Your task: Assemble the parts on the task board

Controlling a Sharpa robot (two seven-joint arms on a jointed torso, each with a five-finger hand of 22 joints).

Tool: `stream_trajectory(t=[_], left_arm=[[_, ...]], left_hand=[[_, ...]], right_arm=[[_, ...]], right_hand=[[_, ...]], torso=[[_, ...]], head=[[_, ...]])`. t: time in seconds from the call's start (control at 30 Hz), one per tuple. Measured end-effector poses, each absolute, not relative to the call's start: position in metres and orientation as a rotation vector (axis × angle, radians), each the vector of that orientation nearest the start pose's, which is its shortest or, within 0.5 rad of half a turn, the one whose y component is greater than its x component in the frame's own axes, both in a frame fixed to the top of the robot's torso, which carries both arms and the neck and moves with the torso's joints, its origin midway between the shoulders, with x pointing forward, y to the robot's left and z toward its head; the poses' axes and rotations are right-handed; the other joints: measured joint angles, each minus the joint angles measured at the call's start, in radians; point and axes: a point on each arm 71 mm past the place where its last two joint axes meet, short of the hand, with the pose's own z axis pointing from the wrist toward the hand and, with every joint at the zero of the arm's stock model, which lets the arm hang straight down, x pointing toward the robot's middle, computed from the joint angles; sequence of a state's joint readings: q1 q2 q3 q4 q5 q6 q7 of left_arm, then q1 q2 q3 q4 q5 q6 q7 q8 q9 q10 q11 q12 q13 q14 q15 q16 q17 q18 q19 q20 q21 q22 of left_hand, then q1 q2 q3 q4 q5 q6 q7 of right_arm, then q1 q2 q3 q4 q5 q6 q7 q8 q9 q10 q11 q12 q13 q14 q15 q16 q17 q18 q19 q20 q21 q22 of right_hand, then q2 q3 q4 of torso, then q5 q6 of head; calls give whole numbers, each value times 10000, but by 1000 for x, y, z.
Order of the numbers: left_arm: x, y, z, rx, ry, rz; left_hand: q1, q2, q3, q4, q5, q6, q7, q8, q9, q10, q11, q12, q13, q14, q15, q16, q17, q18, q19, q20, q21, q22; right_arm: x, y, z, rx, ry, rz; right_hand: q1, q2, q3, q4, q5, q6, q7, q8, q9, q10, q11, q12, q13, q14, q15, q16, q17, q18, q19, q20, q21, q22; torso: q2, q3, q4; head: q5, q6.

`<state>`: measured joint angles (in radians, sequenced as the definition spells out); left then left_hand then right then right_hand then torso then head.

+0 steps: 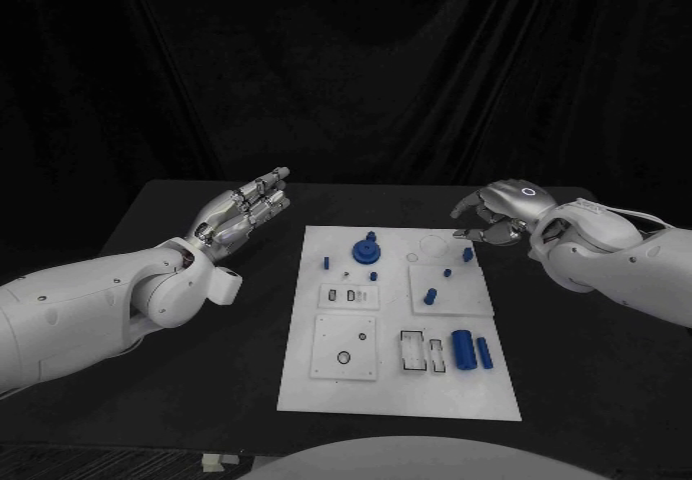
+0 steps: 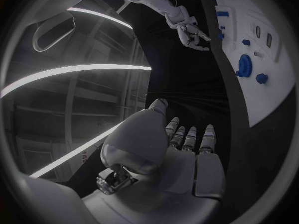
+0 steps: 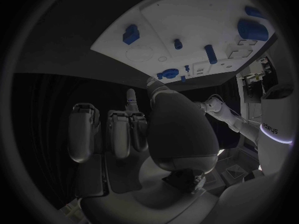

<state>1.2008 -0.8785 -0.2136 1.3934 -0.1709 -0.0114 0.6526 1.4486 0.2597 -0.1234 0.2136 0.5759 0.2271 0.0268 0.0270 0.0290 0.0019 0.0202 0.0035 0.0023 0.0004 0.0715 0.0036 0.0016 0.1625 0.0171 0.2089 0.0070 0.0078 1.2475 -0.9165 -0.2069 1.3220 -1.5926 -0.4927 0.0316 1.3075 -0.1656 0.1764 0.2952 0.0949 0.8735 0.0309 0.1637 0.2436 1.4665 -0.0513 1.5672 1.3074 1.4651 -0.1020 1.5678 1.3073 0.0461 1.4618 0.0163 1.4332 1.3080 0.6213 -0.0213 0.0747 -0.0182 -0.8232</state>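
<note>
The white task board (image 1: 397,330) lies in the middle of the black table. Blue parts stand on it: a round part (image 1: 366,250) at the far end, small pegs (image 1: 430,296) in the middle, and two cylinders (image 1: 463,349) lying near the front right. My left hand (image 1: 245,212) hovers left of the board's far end, fingers stretched out, holding nothing. My right hand (image 1: 498,213) hangs over the board's far right corner, fingers loosely bent and apart, nothing seen in them. The left wrist view shows the round part (image 2: 244,65) and the right hand (image 2: 190,32). The right wrist view shows the big cylinder (image 3: 252,30).
A raised white square plate (image 1: 345,347) with a hole sits at the board's front left, and slotted recesses (image 1: 418,350) lie beside the cylinders. Bare black table (image 1: 577,370) lies on both sides of the board. A dark curtain hangs behind the table.
</note>
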Motion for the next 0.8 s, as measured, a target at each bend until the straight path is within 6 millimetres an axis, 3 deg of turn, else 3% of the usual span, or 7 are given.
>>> stream_trajectory(t=[0.07, 0.13, 0.27, 0.43, 0.8], left_arm=[[475, 252, -227, -8060, 15042, -16974], [475, 252, -228, -8074, 15056, -16981], [474, 251, -228, -8082, 15071, -17003], [474, 251, -228, -8085, 15084, -17038], [473, 252, -228, -8100, 15081, -17016]], left_hand=[[0, 0, 0, 0, 0, 0, 0, 0, 0, 0, 0, 0, 0, 0, 0, 0, 0, 0, 0, 0, 0, -1], [34, 34, 0, 0, 0, 0, 0, 0, 0, 0, 0, 0, 0, 0, 0, 0, 0, 0, 0, 0, 0, -1], [39, 39, 0, 0, 0, 0, 0, 0, 0, 0, -1, 0, 0, 0, -1, 0, 1, 0, 0, 0, 0, -1], [39, 39, 0, 0, 0, 0, 0, 0, 0, 0, -1, 0, 0, 0, -1, 0, 0, 1, 0, 0, 0, -2], [40, 40, -1, 1, 0, 0, 0, 0, 0, 0, -1, 0, 1, 0, -1, 0, -7, 0, 0, 0, 0, -2]], right_arm=[[496, -300, -218, -2982, 15607, 3974], [495, -302, -221, -2898, 15646, 3958], [493, -306, -227, -2771, 15710, 3900], [492, -311, -232, -2668, 15771, 3818], [492, -317, -235, -2559, 15868, 3672]], right_hand=[[-40, -40, 0, 0, 0, 0, 0, 52, 197, 0, 0, 0, 0, 0, 0, 0, 0, -9, 0, 0, 221, 0], [-40, -40, 0, 0, 54, -43, 43, 68, 340, 0, 0, 0, 0, 0, 0, 0, 0, -155, 0, 0, 363, -1], [-82, -82, -28, -28, 88, -113, 113, 67, 482, 0, 0, 0, 0, 0, 0, 0, 0, -155, 0, 0, 377, -1], [-197, -191, -55, -1, 88, -278, 165, 89, 598, -1, 70, 0, 0, -7, 65, 0, 0, -154, 35, 35, 376, -2], [-318, -209, -110, -2, 88, -539, 178, 106, 673, -1, 69, 0, 0, -7, 66, 0, 0, -151, 35, 36, 376, -3]], torso=[[4, 0, 2], [6, 0, 3], [5, 4, -1], [0, 12, -2], [-1, 2, 5]], head=[[17, 1], [29, 8], [36, 29], [24, 14], [23, -13]])
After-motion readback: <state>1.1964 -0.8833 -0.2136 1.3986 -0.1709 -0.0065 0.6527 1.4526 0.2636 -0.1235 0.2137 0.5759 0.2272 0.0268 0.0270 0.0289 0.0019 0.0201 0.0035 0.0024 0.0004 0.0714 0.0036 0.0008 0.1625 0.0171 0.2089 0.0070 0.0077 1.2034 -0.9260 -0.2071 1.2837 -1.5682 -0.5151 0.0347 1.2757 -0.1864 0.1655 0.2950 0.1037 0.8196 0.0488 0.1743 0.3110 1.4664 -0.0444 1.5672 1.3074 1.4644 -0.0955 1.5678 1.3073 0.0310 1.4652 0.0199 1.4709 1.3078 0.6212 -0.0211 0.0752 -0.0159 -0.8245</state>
